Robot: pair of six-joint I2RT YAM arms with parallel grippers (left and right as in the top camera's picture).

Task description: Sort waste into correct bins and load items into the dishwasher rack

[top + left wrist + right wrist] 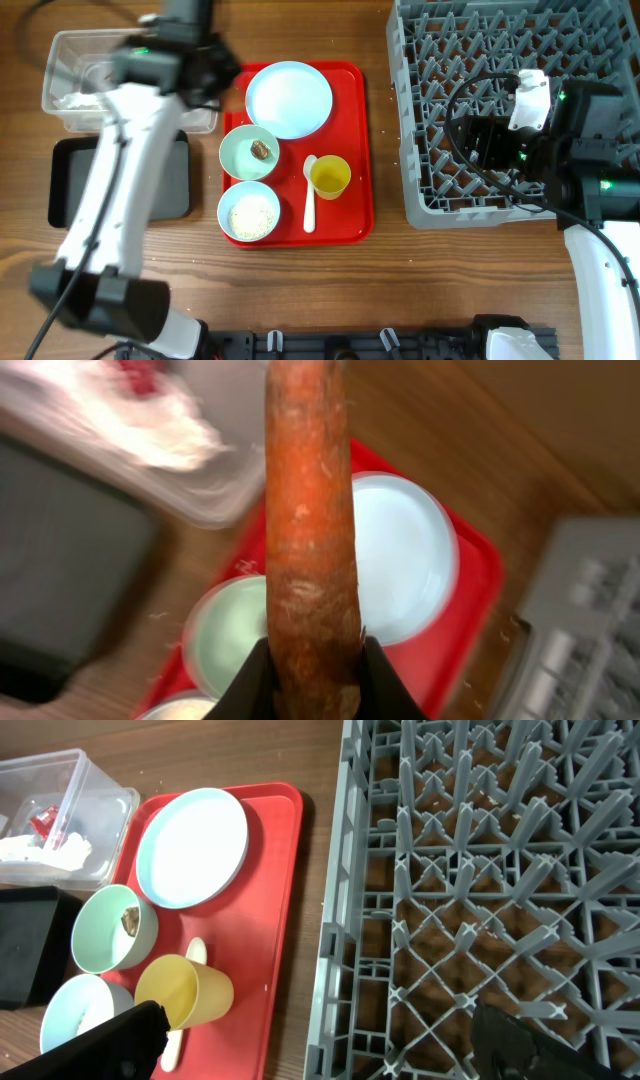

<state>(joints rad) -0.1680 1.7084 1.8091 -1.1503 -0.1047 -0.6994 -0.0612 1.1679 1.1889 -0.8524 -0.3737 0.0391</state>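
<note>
Left tool (312, 678) is clamped tight on one carrot (308, 520). It grips the carrot's lower end and the rest sticks out past the fingers (250, 690). Right tool (320, 1045) is spread wide with nothing in it, and it hangs over the left part of the rack (480, 900).

Left arm (110, 180) runs from the near left of the bench (300, 290) away across the black tray (70, 190) and the clear tub (70, 60). Its wrist is at the tub's right end. The carrot hangs in the air there, just beside the far left corner of the red tray (350, 210). Right arm (600, 250) comes up from the near right, with its wrist folded over the rack.

Counts, all on the red tray:
- Two bowls: the rice bowl (224, 211) holding rice (250, 214) is nearest, and the lump bowl (240, 160) holding one brown lump (261, 150) is just beyond it.
- One spoon (309, 195), touching one cup (330, 177).
- One plate (289, 98), farthest.

There is also one tub, one black tray and one rack. The tub holds napkins (40, 850) and one red wrapper (42, 820).

The left wrist view is blurred behind the carrot. In the overhead view the left arm covers part of the tub and black tray, and the carrot can't be made out. The right tool's fingers are hard to make out there against the dark wrist. The rack is cut off at the top and right of that view.
</note>
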